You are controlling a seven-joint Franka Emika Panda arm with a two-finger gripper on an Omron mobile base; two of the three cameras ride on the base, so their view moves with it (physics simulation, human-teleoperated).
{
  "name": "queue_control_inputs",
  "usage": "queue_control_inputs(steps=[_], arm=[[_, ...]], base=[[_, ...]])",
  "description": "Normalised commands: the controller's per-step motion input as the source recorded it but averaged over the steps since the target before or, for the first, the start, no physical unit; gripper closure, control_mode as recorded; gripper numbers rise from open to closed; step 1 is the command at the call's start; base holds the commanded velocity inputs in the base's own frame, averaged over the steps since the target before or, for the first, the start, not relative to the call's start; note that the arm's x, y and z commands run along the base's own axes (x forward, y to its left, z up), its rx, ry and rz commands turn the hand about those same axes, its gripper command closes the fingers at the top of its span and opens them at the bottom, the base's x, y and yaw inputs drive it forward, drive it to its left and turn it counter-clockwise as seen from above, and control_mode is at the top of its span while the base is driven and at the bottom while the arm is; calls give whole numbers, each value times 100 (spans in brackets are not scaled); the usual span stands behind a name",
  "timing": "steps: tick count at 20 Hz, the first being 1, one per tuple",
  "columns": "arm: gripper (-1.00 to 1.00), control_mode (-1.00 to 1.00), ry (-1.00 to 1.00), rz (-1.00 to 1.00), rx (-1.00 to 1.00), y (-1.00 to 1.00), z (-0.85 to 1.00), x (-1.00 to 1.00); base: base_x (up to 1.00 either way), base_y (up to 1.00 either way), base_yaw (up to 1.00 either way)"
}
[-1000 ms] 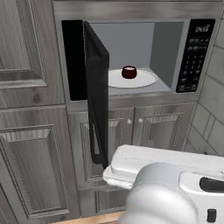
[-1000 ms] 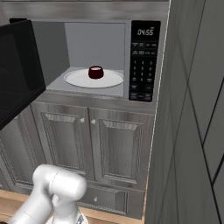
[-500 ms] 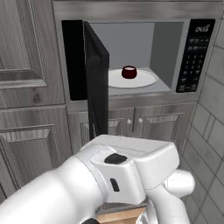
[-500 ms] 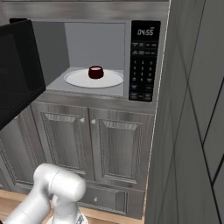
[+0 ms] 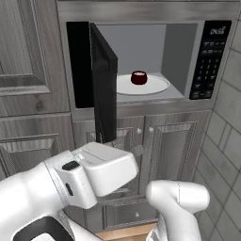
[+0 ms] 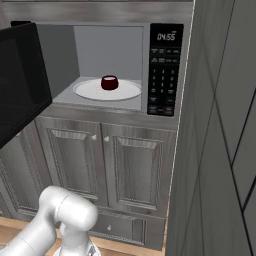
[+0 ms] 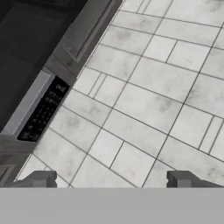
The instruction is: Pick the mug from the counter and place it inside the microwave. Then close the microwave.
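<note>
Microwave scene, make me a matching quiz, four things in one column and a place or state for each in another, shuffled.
Things:
1. mug
2. microwave door
3. keypad panel
4. fingers

Matches:
A. swung open
B. spread apart, holding nothing
C. on the white turntable
D. right of the cavity, clock lit

Pairs: 1-C, 2-A, 3-D, 4-B

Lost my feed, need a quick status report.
Gripper open, empty, facing tiled wall. Mug on microwave turntable. Door open, unobstructed.
</note>
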Motion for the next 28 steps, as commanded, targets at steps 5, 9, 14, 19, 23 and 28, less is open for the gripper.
queue_control_inputs(steps=[5,9,14,19,23,28], arm=[[-100,-100,0,-2,-2,47,-18,34],[-100,-100,-3,1,0,54,-12,25],[-100,-100,-8,3,0,41,-25,34],[-100,-100,-12,0,0,19,-37,50],[-100,-100,-12,0,0,3,-26,44],[-100,-100,-7,0,0,13,-13,50]], base=[[0,0,0],[0,0,0],[0,0,0],[0,0,0],[0,0,0],[0,0,0]])
